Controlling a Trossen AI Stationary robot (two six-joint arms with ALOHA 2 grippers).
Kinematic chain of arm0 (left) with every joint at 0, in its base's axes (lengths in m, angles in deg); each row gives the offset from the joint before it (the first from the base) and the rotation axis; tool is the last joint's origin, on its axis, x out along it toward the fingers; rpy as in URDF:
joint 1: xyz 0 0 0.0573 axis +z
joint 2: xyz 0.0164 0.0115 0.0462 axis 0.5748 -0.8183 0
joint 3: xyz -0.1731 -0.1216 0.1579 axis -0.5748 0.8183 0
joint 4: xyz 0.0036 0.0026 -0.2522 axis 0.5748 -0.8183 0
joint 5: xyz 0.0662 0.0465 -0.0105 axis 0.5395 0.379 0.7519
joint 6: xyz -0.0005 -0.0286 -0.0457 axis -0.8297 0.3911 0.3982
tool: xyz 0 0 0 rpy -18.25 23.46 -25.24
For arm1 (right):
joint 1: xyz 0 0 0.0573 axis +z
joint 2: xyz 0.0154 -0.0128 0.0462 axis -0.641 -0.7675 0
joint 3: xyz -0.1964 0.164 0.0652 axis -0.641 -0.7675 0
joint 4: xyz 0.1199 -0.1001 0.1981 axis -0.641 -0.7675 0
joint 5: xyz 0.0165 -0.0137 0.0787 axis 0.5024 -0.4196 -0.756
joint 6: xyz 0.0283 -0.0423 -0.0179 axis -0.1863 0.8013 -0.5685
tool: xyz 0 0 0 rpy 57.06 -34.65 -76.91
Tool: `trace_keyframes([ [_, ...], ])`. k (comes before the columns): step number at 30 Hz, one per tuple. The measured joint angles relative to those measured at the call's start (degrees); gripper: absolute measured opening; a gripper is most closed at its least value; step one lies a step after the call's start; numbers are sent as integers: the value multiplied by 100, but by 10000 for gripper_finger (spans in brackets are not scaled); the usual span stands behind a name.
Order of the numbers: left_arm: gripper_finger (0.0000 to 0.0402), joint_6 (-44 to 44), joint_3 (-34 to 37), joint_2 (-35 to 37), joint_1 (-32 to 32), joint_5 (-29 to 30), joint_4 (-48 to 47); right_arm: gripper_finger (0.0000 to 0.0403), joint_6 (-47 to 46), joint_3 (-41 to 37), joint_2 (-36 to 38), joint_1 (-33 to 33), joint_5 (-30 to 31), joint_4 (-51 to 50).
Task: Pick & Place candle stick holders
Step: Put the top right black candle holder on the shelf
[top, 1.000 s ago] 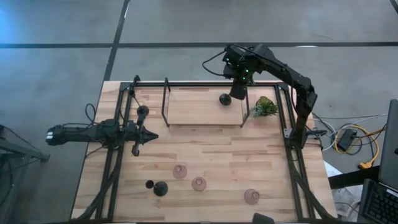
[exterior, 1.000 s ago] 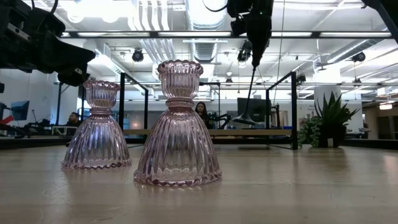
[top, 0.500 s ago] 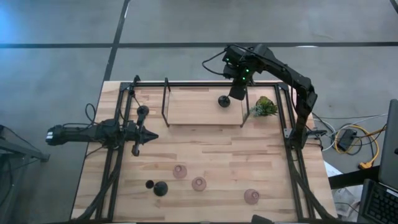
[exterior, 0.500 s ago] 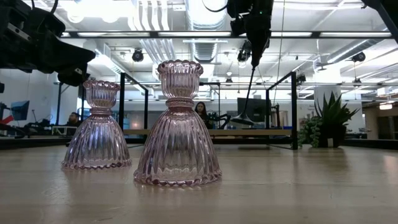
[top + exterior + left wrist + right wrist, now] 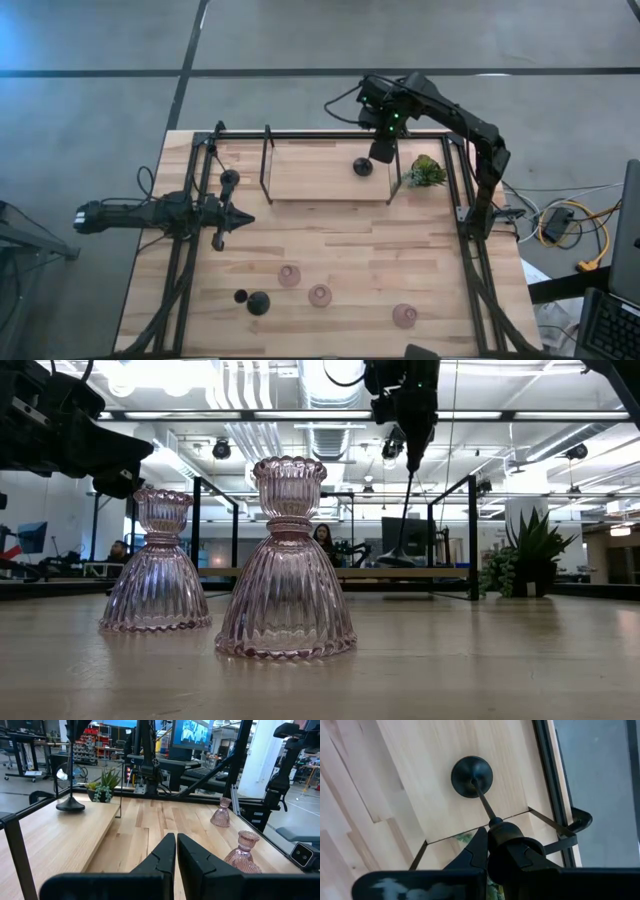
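My right gripper (image 5: 383, 152) is at the far side of the table, shut on a black thin-stemmed holder (image 5: 485, 805). The holder's round base (image 5: 362, 166) rests on the wooden shelf (image 5: 310, 180) inside the black rack frame (image 5: 266, 160). A second black holder (image 5: 229, 178) stands by the left frame. A third (image 5: 257, 302) is near the front left. Three pinkish holders (image 5: 289, 274) (image 5: 319, 295) (image 5: 404, 316) stand on their wide bases near the front edge. My left gripper (image 5: 240, 218) waits at the left, shut and empty. My right gripper pinches the cup at the top of the black holder's stem (image 5: 496, 826) between its two fingers (image 5: 476, 851). It comes from above, pointing down. The holder stands nearly upright below the fingers, leaning a little, with its round base (image 5: 472, 776) on the shelf.
A small green plant (image 5: 425, 172) stands just right of the shelf, close to my right gripper. Black frame rails (image 5: 468, 250) run along the table's left, right and far sides. In the low view, two pink holders (image 5: 286, 560) (image 5: 157, 565) stand close to the camera.
The black holder in my right gripper has tipped from a clear slant to nearly upright. Its base has settled flat on the shelf, a little nearer the shelf's front. The gripper has stayed shut on the cup.
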Motion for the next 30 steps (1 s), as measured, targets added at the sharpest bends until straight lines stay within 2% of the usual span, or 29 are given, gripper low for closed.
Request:
trace_keyframes([
  [4,23,0,0,0,-1,2,0,18,-15,-8,0,0,2,3],
  [11,23,0,0,0,-2,2,0,64,-24,-8,0,0,42,3],
  [21,23,0,0,0,-2,0,0,106,-16,-8,0,0,44,145],
  [30,23,1,0,0,0,0,0,174,9,-8,0,0,46,488],
])
